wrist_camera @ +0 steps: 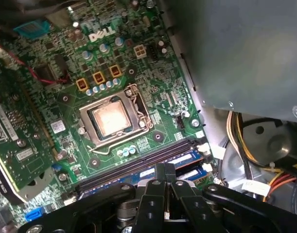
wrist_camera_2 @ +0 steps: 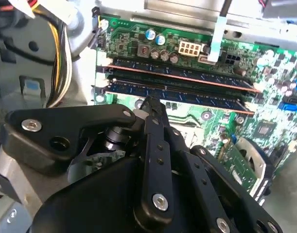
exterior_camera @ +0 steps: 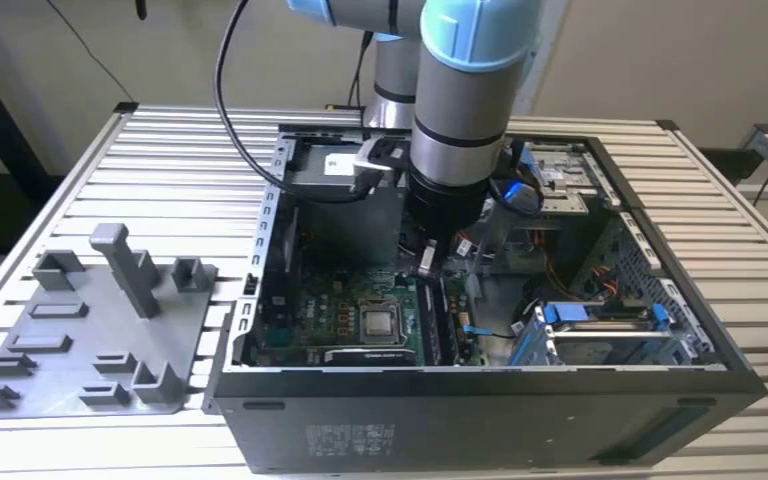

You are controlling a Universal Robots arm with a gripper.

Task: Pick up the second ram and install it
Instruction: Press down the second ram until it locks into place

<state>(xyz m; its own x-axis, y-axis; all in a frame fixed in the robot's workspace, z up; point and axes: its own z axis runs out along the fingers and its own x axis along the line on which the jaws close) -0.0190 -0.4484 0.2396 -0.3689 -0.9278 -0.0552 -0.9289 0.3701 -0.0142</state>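
I am reaching down into the open black metal computer case (exterior_camera: 491,410) that sits on the ribbed white tabletop (exterior_camera: 157,140). My black fingers (wrist_camera_2: 152,108) are pinched together, with nothing between them. Their tips sit right on the top edge of the second ram (wrist_camera_2: 187,94), a long thin dark-blue stick. It stands in its slot on the big green motherboard (wrist_camera: 138,73), beside another blue stick (wrist_camera_2: 182,73). The square silver chip (wrist_camera: 109,119) is near. The grey plastic tray with posts (exterior_camera: 91,330) lies beside the case.
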